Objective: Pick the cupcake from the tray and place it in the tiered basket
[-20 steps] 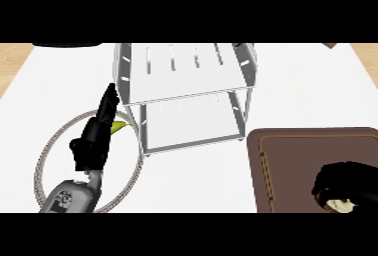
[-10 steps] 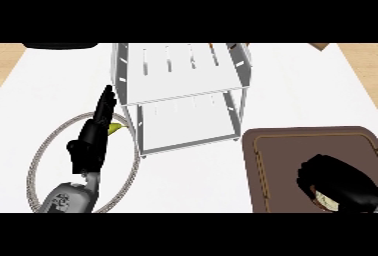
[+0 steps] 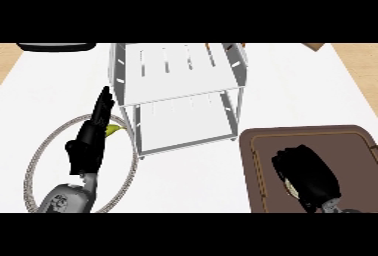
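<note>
Right hand (image 3: 306, 175) moved inward from tray (image 3: 348, 150) edge, apparently.

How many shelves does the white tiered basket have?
2: the upper shelf toward the far edge, the lower shelf beneath it, beside the brown rectangular tray. None seems hidden.

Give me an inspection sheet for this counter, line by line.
Surface: white counter.
Job's things: brown tray at lower right; cupcake, only a pale sliver in the right hand; white tiered basket upright, centre back.
Clutter: grey-rimmed plate at left, a yellow-green item inside its rim; dark object at top left edge.
Hands: left hand open, fingers straight, over the plate; right hand holding the cupcake over the tray.
Cables: nothing seen.
Surroundings: wood-coloured floor beyond the counter.
</note>
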